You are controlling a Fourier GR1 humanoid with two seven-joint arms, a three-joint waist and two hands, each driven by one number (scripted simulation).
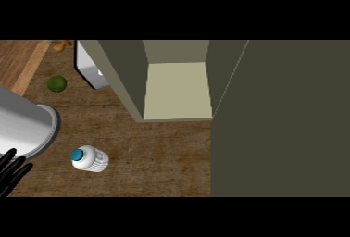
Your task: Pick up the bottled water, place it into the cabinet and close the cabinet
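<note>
The bottled water [90, 159] stands upright on the wooden counter at the lower left; from above it shows a blue cap and a white ribbed body. My left hand [11, 170] rests at the left edge, fingers straight and pointing up, a little to the left of the bottle and apart from it. The cabinet [176, 88] sits at the back middle with its pale inner shelf showing. Its open door [280, 120] is a big dark olive panel that fills the right side. My right hand shows nowhere.
A grey cylinder stands at the left edge. A green round fruit [57, 83] lies at the back left. A white appliance [91, 69] stands against the cabinet's left wall. A small orange item [62, 44] lies at the far back.
</note>
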